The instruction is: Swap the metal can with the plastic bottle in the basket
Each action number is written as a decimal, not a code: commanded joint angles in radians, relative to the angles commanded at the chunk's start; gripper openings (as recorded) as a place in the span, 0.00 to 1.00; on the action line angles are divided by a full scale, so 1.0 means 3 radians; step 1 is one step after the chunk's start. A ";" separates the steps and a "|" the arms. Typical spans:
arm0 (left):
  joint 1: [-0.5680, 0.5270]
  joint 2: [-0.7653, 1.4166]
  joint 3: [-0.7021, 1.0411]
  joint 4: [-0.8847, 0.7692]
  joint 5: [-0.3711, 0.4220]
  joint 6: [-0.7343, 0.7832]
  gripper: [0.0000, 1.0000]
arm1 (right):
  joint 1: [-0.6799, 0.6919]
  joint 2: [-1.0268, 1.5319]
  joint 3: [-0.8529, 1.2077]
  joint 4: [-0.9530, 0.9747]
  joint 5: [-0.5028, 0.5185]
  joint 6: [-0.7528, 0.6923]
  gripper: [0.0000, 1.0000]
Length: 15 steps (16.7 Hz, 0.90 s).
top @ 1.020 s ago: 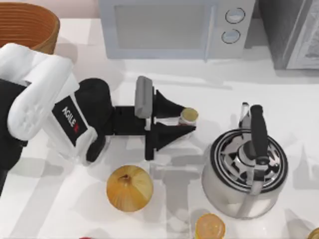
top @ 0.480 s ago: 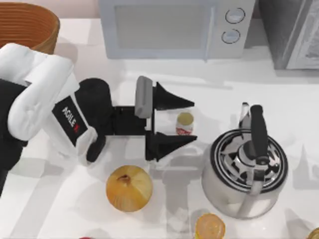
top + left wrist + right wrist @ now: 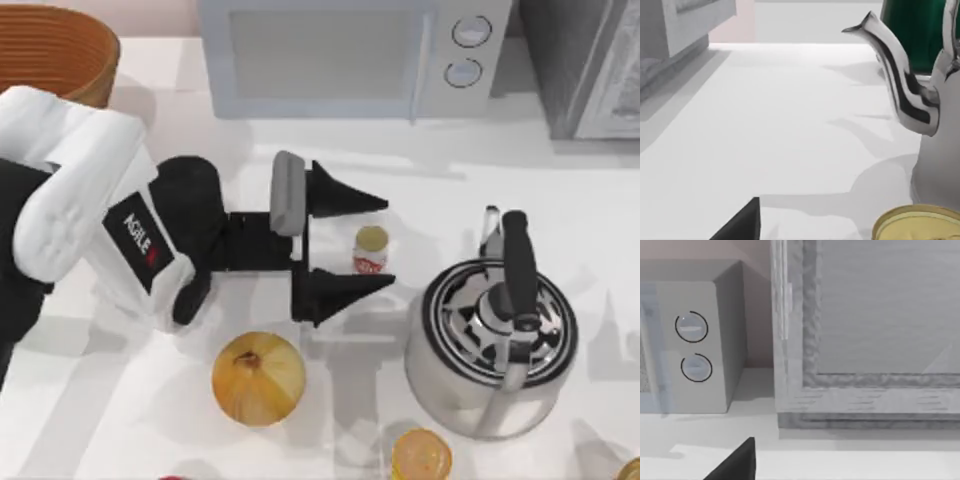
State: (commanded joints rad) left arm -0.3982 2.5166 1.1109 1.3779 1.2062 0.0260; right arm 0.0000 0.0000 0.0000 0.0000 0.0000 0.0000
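The metal can [image 3: 370, 250], tiny with a red-and-white label and a dull gold top, stands upright on the white table. My left gripper [image 3: 388, 241] is open, its two black fingers [image 3: 345, 196] spread on either side of the can and apart from it. The can's gold top [image 3: 917, 223] shows close up in the left wrist view. The wicker basket [image 3: 50, 48] sits at the far left corner, its inside cut off by the picture edge. The plastic bottle is out of view. My right arm is parked; one dark finger [image 3: 735, 465] stands wide to the side.
A steel kettle [image 3: 495, 335] stands just right of the can, its spout [image 3: 900, 75] near the gripper. An onion [image 3: 258, 378] and a yellow-orange container [image 3: 420, 455] lie at the front. A microwave [image 3: 340, 55] lines the back, with a dark green object [image 3: 910, 30] beyond the kettle.
My left gripper was shut on the can a second ago. It has opened wide and let go, and the can now stands free on the table.
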 joint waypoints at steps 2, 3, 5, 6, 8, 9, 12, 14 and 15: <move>0.0067 -0.0145 -0.0084 -0.0124 -0.0118 0.0011 1.00 | 0.0000 0.0000 0.0000 0.0000 0.0000 0.0000 1.00; 0.0115 -0.0266 -0.0149 -0.0220 -0.0208 0.0019 1.00 | 0.0000 0.0000 0.0000 0.0000 0.0000 0.0000 1.00; 0.0236 -0.0604 -0.0324 -0.0472 -0.0437 0.0035 1.00 | 0.0000 0.0000 0.0000 0.0000 0.0000 0.0000 1.00; 0.0304 -0.0821 -0.0433 -0.0625 -0.0574 0.0041 1.00 | 0.0000 0.0000 0.0000 0.0000 0.0000 0.0000 1.00; 0.0452 -0.1359 -0.0693 -0.0983 -0.0884 0.0046 1.00 | 0.0000 0.0000 0.0000 0.0000 0.0000 0.0000 1.00; 0.0529 -0.1675 -0.0842 -0.1183 -0.1054 0.0045 1.00 | 0.0000 0.0000 0.0000 0.0000 0.0000 0.0000 1.00; 0.0755 -0.2776 -0.1349 -0.1839 -0.1593 0.0021 1.00 | 0.0000 0.0000 0.0000 0.0000 0.0000 0.0000 1.00; 0.0894 -0.3604 -0.1722 -0.2303 -0.1964 -0.0007 1.00 | 0.0000 0.0000 0.0000 0.0000 0.0000 0.0000 1.00; 0.0957 -0.4034 -0.1913 -0.2535 -0.2149 -0.0023 1.00 | 0.0000 0.0000 0.0000 0.0000 0.0000 0.0000 1.00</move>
State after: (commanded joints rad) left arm -0.1111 1.3065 0.5371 0.6174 0.5616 0.0192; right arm 0.0000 0.0000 0.0000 0.0000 0.0000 0.0000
